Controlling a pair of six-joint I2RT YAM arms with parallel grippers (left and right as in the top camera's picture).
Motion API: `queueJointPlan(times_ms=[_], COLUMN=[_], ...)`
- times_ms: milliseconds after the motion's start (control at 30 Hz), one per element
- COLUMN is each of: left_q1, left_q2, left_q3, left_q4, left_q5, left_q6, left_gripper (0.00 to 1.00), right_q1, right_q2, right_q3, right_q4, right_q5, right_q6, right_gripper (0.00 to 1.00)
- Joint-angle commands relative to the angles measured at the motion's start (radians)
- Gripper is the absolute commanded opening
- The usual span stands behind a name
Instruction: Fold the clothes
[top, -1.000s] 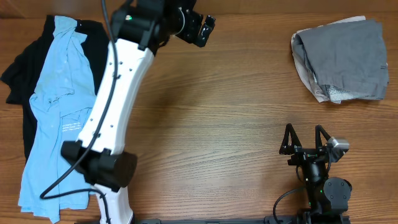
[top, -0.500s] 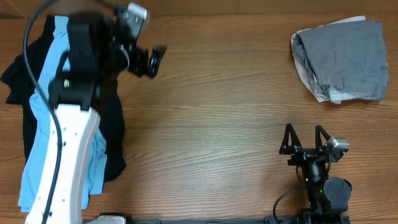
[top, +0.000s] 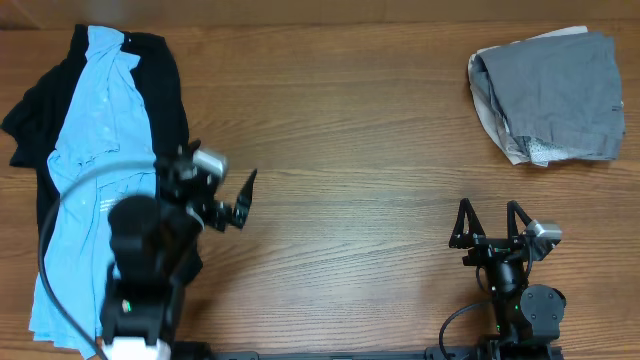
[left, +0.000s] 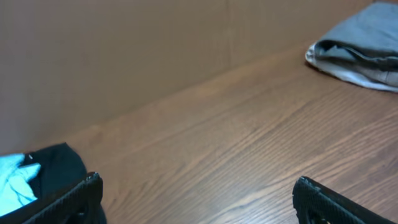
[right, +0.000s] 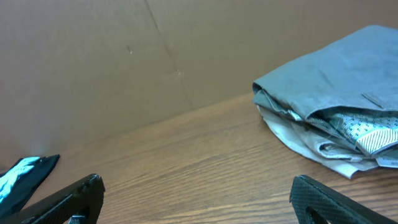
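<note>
The medium-grey shorts (top: 555, 90) lie folded at the back right, on top of beige shorts (top: 492, 105). They also show in the right wrist view (right: 329, 81) and far off in the left wrist view (left: 364, 34). The light-blue shirt (top: 85, 170) lies spread over the black garment (top: 165, 95) at the left. My left gripper (top: 237, 203) is open and empty, just right of the shirt pile. My right gripper (top: 490, 218) is open and empty at the front right, well short of the shorts.
A brown wall runs behind the table's far edge (left: 155, 50). Bare wood table (top: 350, 150) lies between the two piles. The left arm's base stands over the lower part of the shirt.
The left arm has swung back from the table's far edge to the front left, its gripper open and empty. The right arm and the clothes have not moved.
</note>
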Motion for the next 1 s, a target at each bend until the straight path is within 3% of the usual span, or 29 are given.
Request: queueJointPlan(times_ms=[0,167,500,667,967], left_q1=[0.008,0.044,0.101,0.111,0.114], left_q2=[-0.222,-0.417,-0.624,-0.718,-0.771], left_q3=[-0.227,-0.399,-0.535,-0.616,-0.616], left_q4=[0.125,0.164,0.186,0.267,0.088], left_q5=[0.007,0.008,-0.001,-0.007,-0.008], left_q6=[0.008,-0.028,-0.044,-0.045,-0.082], left_gripper=[1.00,1.00,1.00,1.00,1.00], right_q1=[0.005,0.005,0.005,0.005,0.005], right_q2=[-0.008,-0.008,-0.008,-0.008,-0.008], right_q3=[-0.010,-0.010,-0.010,-0.010,-0.010], right_q4=[0.004,0.004,0.004,0.004,0.004], right_q5=[-0.005,-0.005,-0.005,-0.005,-0.005], right_q6=[0.002,0.002,0.002,0.002,0.002], right_gripper=[1.00,1.00,1.00,1.00,1.00])
